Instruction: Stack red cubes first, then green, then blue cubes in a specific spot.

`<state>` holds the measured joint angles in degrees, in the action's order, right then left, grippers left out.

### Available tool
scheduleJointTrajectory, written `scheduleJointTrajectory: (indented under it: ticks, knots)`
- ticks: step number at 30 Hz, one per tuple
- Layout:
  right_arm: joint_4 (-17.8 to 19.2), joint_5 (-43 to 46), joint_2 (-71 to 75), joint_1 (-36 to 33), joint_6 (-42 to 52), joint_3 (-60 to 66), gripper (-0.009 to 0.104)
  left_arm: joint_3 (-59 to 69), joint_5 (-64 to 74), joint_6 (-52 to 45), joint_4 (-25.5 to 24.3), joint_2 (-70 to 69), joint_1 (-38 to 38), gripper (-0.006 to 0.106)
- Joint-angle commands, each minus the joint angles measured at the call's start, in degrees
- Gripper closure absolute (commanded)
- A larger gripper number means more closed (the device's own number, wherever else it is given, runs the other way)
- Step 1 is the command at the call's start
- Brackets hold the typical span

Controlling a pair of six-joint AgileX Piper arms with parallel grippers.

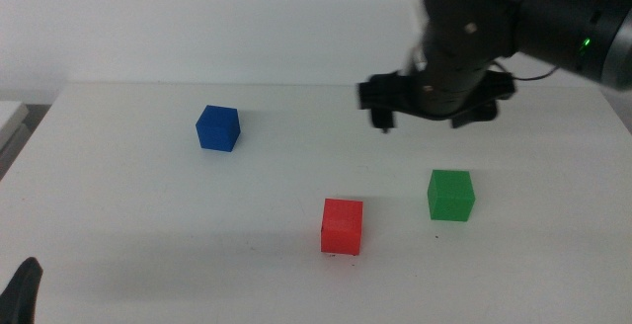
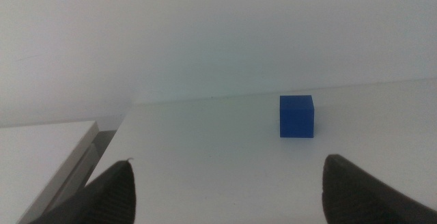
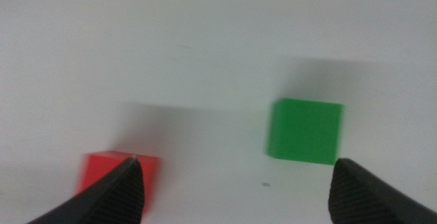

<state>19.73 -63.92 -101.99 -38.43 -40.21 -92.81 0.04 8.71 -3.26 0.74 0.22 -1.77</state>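
Note:
Three cubes rest apart on the white table. The red cube is front and centre, the green cube to its right, and the blue cube at the back left. My right gripper hovers open above the table behind the green cube. In its wrist view the green cube lies between the open jaws and the red cube sits half behind one jaw. A faint dark speck marks the tabletop between them; I cannot tell whether it is the specific spot. My left gripper waits open at the front left corner, facing the blue cube.
The table's back edge meets a pale wall. A lower white surface adjoins the table's left side. The right arm's dark body fills the upper right of the middle view.

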Motion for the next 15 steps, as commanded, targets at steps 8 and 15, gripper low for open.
scheduleJointTrajectory:
  ticks: [8,15]
  knots:
    - [-5.63,8.72,-2.26,11.08,7.67,8.65,0.006,-0.04,-0.75,0.07,0.08,-0.22,0.03,0.007]
    - [-5.94,13.63,-6.40,13.00,6.84,12.30,0.006,-0.04,-0.75,0.07,0.08,-0.22,0.03,0.007]
